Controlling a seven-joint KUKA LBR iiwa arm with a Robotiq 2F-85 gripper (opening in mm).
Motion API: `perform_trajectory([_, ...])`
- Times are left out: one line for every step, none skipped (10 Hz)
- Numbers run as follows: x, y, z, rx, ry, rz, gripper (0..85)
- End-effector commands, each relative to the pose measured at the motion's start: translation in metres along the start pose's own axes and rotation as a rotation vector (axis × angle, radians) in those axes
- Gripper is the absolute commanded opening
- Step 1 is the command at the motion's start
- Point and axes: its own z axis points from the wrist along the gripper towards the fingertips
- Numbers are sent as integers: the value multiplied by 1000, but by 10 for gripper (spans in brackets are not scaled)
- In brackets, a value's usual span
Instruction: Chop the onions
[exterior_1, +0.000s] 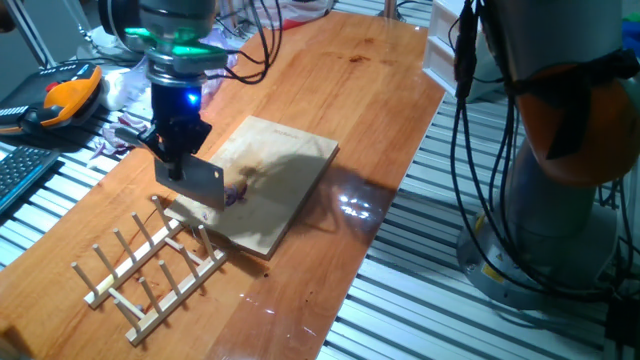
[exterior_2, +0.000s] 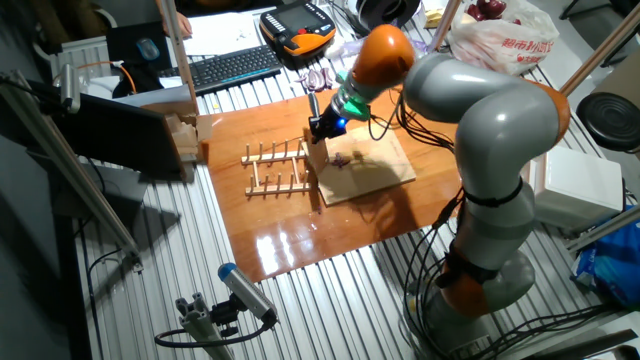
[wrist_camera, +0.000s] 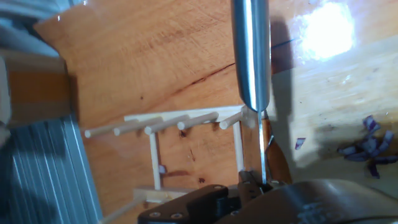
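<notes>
In one fixed view, the pale wooden peg rack (exterior_1: 150, 262) lies just below and to the left of the black two-finger claw (exterior_1: 178, 168), flat on the glossy orange-brown wooden table (exterior_1: 330, 90). The claw is clenched on the flat rectangular blade of a small steel cleaver, which hangs edge-down from it. The blade's lower edge stands at the near left part of the light rectangular wooden cutting board (exterior_1: 268, 183), though contact with the wood cannot be made out. Just right of the blade, close under the claw, sit the onions (exterior_1: 236, 194), a few small purple bits on the board.

In the other fixed view, the rack (exterior_2: 276, 167) is left of the claw (exterior_2: 322, 130), the board (exterior_2: 372, 170) right of and below it, and the purple bits (exterior_2: 340, 159) are just beside the blade on the board.

The hand view looks along the cleaver's shiny handle (wrist_camera: 251, 53); the rack (wrist_camera: 168, 127) spreads to the left, and the curled purple onion pieces (wrist_camera: 367, 146) lie to the right, apart from the blade.
</notes>
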Motion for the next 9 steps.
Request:
perform_trajectory([0, 0, 0, 20, 8, -19, 0])
perform_trajectory([0, 0, 0, 21, 5, -27, 0])
perform_trajectory([0, 0, 0, 25, -4, -33, 0])
perform_trajectory([0, 0, 0, 36, -11, -35, 0])
perform_trajectory([0, 0, 0, 66, -12, -56, 0])
perform_trajectory([0, 0, 0, 77, 16, -84, 0])
perform_trajectory([0, 0, 0, 75, 24, -83, 0])
perform_trajectory([0, 0, 0, 84, 20, -81, 0])
perform_trajectory([0, 0, 0, 79, 24, -92, 0])
